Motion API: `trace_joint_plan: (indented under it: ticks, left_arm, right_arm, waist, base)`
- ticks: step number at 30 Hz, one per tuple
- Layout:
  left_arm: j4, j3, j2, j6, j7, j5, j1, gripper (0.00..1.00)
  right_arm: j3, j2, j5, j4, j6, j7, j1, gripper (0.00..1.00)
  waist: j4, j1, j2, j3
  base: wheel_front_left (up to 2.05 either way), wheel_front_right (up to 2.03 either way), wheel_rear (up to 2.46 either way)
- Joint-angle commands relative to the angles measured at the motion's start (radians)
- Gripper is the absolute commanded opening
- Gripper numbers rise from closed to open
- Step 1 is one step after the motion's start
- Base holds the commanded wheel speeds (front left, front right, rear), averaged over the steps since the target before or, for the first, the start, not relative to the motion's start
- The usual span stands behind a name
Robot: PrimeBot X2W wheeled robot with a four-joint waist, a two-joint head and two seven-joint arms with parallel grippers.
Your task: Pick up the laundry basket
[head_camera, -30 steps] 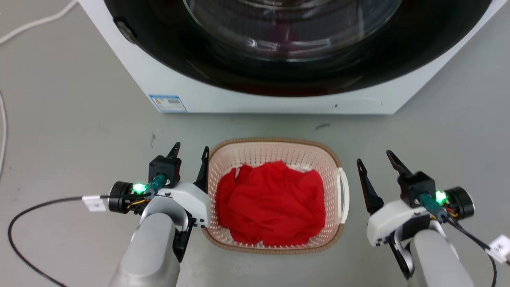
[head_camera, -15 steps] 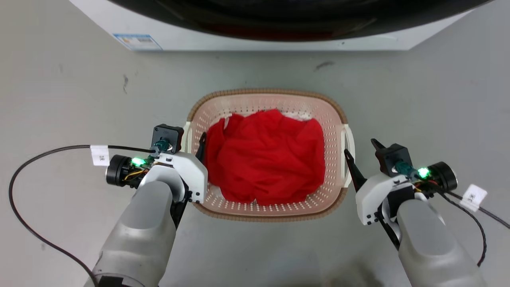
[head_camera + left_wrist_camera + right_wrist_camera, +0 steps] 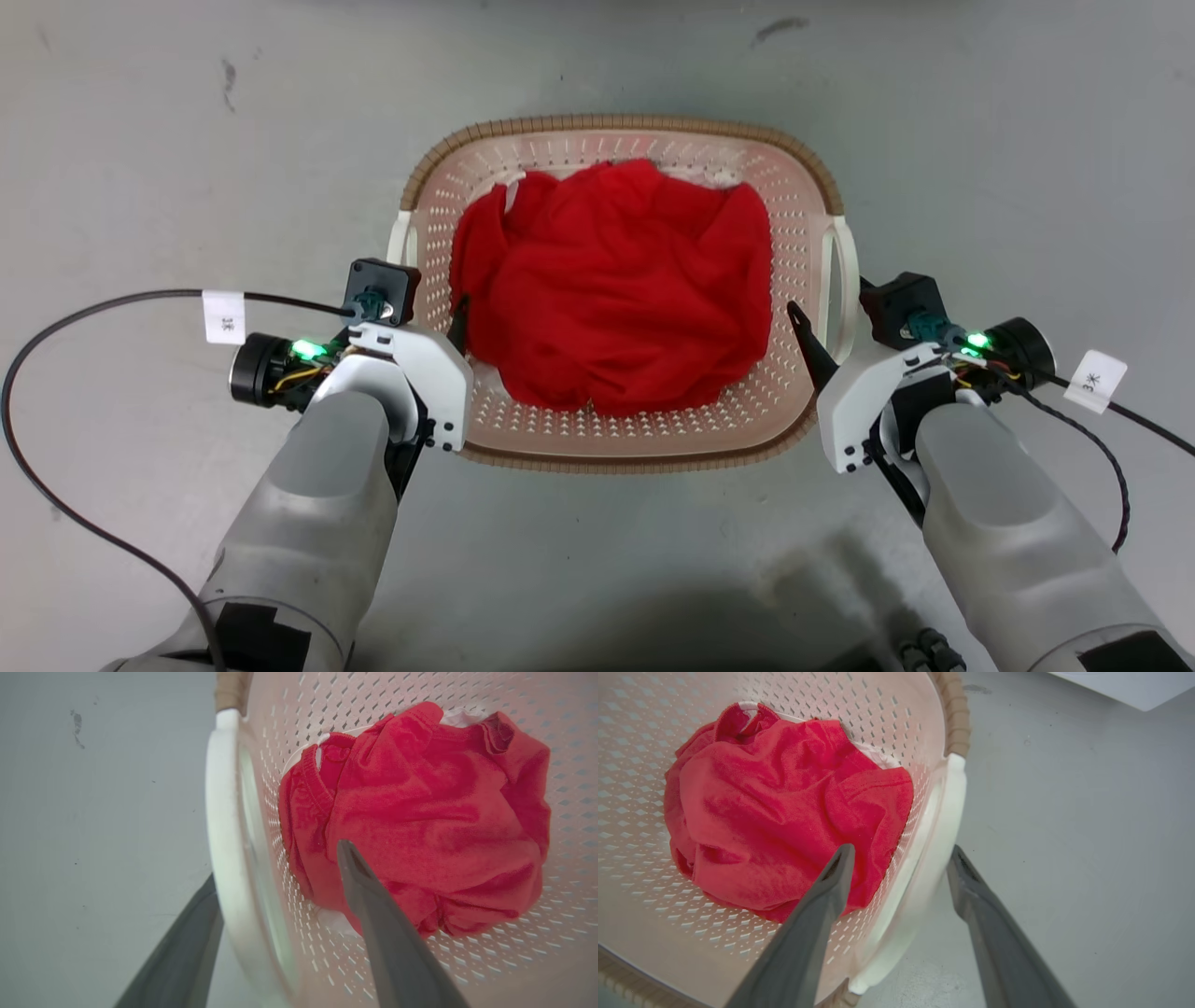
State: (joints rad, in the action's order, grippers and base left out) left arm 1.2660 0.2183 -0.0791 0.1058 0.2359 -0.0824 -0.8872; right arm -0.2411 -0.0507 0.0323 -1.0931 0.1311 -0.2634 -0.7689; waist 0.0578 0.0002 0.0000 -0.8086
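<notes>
Grey floor: laundry basket between claws

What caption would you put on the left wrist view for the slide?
Open left gripper straddles the white side handle of the laundry basket, one finger inside near the red garment.

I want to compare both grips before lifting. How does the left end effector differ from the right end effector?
The left end effector has its inner finger at the edge of the red cloth; the right end effector has its inner finger over bare basket wall, apart from it. The left finger shows just its tip, the right more length. Both are open, each astride a white handle.
</notes>
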Motion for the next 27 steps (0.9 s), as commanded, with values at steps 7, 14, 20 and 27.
trace_joint_plan:
  ticks: [7,14,20,27]
  left_arm:
    - [0.013,0.024,0.003,-0.002,-0.014,0.003,-0.050,1.00]
    - [0.019,0.042,-0.005,-0.016,-0.045,0.004,-0.068,1.00]
    - [0.020,0.074,0.001,0.001,-0.107,0.010,-0.059,0.00]
    - [0.021,0.084,0.003,0.009,-0.104,-0.008,-0.042,0.00]
  right_arm:
    - [-0.036,0.001,-0.057,-0.057,-0.001,-0.002,-0.070,1.00]
    - [-0.066,0.001,-0.101,-0.089,-0.001,-0.002,-0.099,1.00]
    - [-0.110,0.000,-0.162,-0.106,0.001,-0.001,-0.106,0.00]
    - [-0.155,0.002,-0.200,-0.128,0.002,0.001,-0.108,0.00]
  waist:
    - [-0.001,-0.0002,0.0000,-0.079]
    - [0.005,-0.0002,0.0000,-0.103]
    - [0.006,-0.0002,0.0000,-0.107]
    - [0.004,-0.0002,0.0000,-0.080]
  base:
    - [0.00,0.00,0.00]
    - [0.00,0.00,0.00]
    - [0.00,0.00,0.00]
    - [0.00,0.00,0.00]
